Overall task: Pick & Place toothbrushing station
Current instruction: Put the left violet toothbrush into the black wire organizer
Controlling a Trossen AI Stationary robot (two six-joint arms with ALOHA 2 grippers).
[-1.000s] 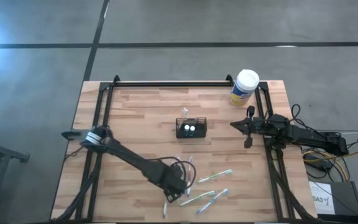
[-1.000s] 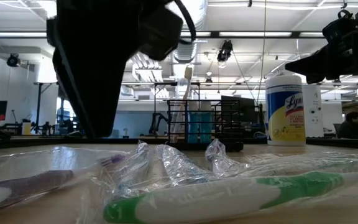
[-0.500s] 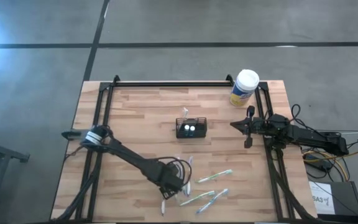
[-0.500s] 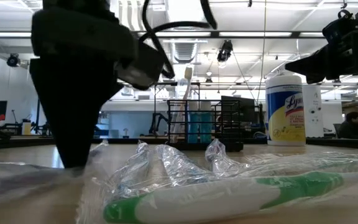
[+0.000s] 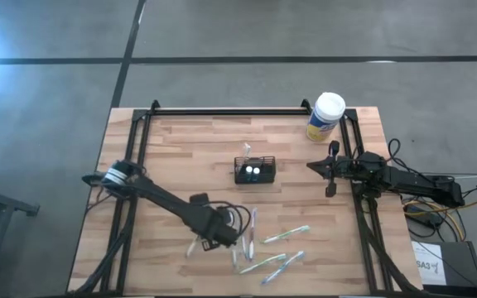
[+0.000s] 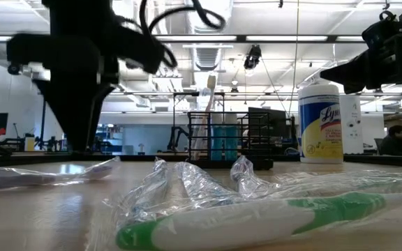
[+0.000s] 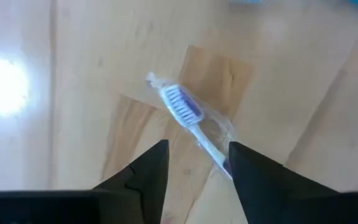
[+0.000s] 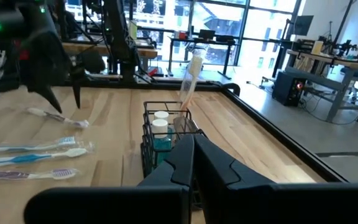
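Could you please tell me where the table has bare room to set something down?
The wooden table is bare between its far rail and the small black mesh holder. It is crowded near the front, around the wrapped toothbrushes and left gripper.

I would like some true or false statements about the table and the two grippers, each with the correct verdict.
1. The black holder stands near the middle of the table. True.
2. The white-capped canister lies tipped over. False: it stands upright at a far corner.
3. The left gripper is over a wrapped purple toothbrush. True.
4. The right gripper holds a toothbrush. False: it is shut on nothing.
5. The holder is empty. False: a toothbrush and two small bottles are inside.
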